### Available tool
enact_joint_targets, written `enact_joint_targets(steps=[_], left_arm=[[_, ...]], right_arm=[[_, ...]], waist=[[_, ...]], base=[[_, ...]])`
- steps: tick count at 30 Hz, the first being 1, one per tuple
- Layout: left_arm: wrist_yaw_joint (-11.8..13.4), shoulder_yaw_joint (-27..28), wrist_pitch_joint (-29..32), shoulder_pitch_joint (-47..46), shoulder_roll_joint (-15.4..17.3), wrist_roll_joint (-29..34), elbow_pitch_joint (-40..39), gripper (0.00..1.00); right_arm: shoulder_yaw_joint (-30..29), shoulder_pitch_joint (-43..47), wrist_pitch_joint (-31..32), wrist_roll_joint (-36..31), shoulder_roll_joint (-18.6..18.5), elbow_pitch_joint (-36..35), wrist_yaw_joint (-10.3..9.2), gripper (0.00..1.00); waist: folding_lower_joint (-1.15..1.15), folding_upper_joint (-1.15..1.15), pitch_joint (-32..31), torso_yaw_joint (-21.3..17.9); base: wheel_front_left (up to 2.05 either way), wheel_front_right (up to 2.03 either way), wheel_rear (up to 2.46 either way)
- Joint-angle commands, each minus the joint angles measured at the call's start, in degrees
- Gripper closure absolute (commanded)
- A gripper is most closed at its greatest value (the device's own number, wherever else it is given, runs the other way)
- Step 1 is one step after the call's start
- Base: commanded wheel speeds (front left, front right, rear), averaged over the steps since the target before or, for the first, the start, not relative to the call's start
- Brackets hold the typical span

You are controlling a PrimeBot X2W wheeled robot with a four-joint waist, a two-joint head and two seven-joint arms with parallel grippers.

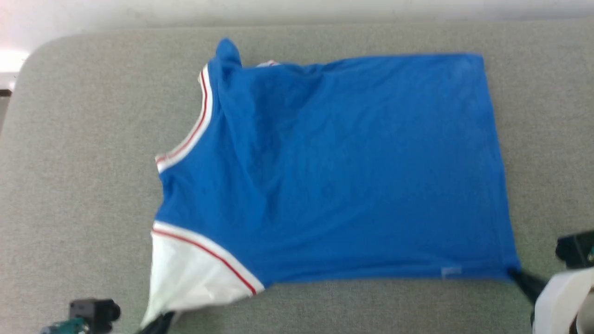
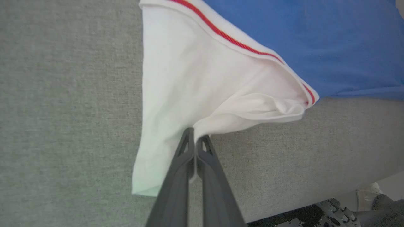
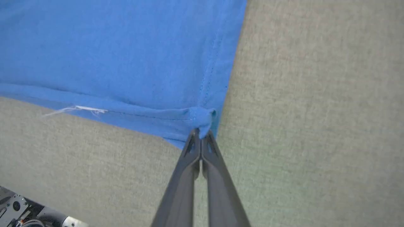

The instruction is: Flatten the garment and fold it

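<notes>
The garment, a bright blue T-shirt, lies spread on the grey table with its plain side up, collar to the left and hem to the right. Its near white sleeve has a red-and-white stripe at the seam. My left gripper is shut on that sleeve's edge; its dark fingers show in the head view at the bottom left. My right gripper is shut on the near hem corner, seen in the head view at the lower right. The far sleeve is bunched under the shoulder.
The grey fabric-covered table extends on all sides of the shirt, with a rounded far-left corner. A small white tag sits near the shirt's front edge. My pale right forearm shows at the lower right.
</notes>
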Motion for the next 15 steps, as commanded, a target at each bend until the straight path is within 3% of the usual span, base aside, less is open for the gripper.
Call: enact_joint_targets(steps=[1,7,15], left_arm=[[0.1,-0.3,1.5,1.1,0.3,-1.1,0.0,1.0],[1.7,-2.3,9.4,5.0,0.8,-4.4,-1.0,1.0],[4.5,-2.8,16.9,12.3,2.1,-8.6,-4.6,1.0]], right_arm=[[-0.4,1.7,2.0,1.1,-0.3,0.1,-0.12,1.0],[-3.2,8.6,14.0,4.8,1.1,-0.5,-0.12,1.0],[-5.7,14.9,19.9,5.3,3.4,-3.6,-0.12,1.0]], waist=[[0.0,0.0,-1.6,0.4],[0.0,0.0,-5.7,1.1],[0.0,0.0,-9.5,1.9]], base=[[0.0,0.0,0.0],[0.0,0.0,0.0],[0.0,0.0,0.0]])
